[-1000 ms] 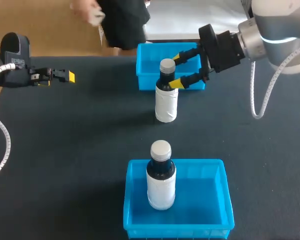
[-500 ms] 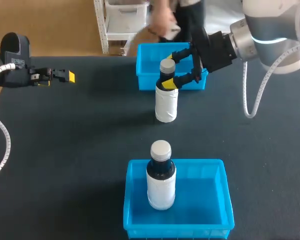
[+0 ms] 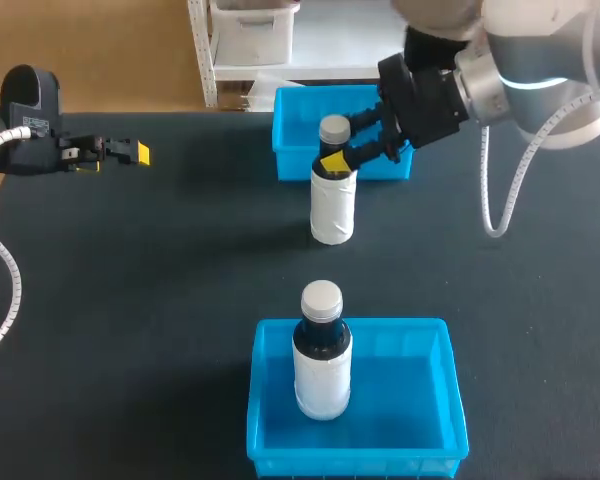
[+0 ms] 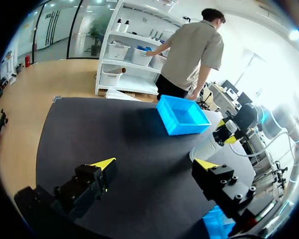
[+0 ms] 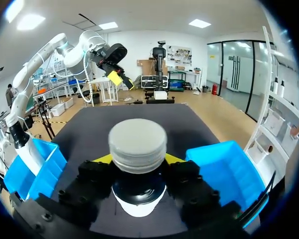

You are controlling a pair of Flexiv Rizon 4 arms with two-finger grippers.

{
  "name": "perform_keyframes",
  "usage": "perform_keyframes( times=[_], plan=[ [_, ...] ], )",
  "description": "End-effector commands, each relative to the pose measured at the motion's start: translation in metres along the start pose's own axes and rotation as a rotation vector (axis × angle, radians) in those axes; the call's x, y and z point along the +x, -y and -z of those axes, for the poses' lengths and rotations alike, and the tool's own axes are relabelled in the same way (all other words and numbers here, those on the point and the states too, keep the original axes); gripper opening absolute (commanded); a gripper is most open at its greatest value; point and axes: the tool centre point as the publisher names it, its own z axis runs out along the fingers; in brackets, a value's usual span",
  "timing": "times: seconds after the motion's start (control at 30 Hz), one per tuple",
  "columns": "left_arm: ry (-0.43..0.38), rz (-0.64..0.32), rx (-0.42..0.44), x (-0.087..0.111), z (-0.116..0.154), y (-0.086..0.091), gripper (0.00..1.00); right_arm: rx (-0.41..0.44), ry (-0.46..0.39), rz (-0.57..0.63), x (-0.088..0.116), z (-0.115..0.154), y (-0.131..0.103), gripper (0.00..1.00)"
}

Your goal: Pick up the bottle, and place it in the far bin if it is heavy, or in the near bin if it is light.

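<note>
- Closing in from the right, right end effector is now clamping the bottle at its neck, beside the far bin.
- Left end effector is hovering, fingers apart.

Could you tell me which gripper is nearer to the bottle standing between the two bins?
Right. The right gripper clasps the bottle at its neck; the left gripper is far off, near the table's left edge.

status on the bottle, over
Right gripper shut on bottle neck; bottle upright on table. Left gripper open, off to the side. Near bin holds another bottle.
</note>
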Motion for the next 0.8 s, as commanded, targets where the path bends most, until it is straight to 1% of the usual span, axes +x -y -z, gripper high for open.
perform_keyframes(
  times=[0.03, 0.27, 0.33, 0.4, 0.47, 0.5, 0.53, 0.67, 0.8],
  plan=[
    [0.0, 0.0, 0.0, 0.0, 0.0, 0.0, 1.0, -0.004, 0.001, 0.001, 0.001, -0.001, 0.0, 0.47],
    [0.0, 0.0, 0.0, 0.0, 0.0, 0.0, 1.0, -0.009, 0.003, 0.0, 0.003, -0.002, -0.004, 0.47],
    [0.0, 0.0, 0.0, 0.0, 0.0, 0.0, 1.0, -0.009, 0.003, 0.002, 0.002, -0.002, -0.005, 0.45],
    [0.0, 0.0, 0.0, 0.0, 0.0, 0.0, 1.0, -0.008, 0.005, 0.004, 0.002, -0.001, -0.006, 0.38],
    [0.0, 0.0, 0.0, 0.0, 0.0, 0.0, 1.0, -0.006, 0.007, 0.006, 0.002, 0.001, -0.006, 0.27],
    [0.0, 0.0, 0.0, 0.0, 0.0, 0.0, 1.0, -0.005, 0.008, 0.007, 0.001, 0.002, -0.007, 0.15],
    [0.0, 0.0, 0.0, 0.0, 0.0, 0.0, 1.0, -0.002, 0.011, 0.009, 0.001, 0.003, -0.007, 0.0],
    [0.0, 0.0, 0.0, 0.0, 0.0, 0.0, 1.0, 0.012, 0.019, 0.019, -0.004, 0.013, -0.01, 0.0],
    [0.0, 0.0, 0.0, 0.0, 0.0, 0.0, 1.0, 0.033, 0.026, 0.028, -0.01, 0.031, -0.013, 0.0]
  ],
)
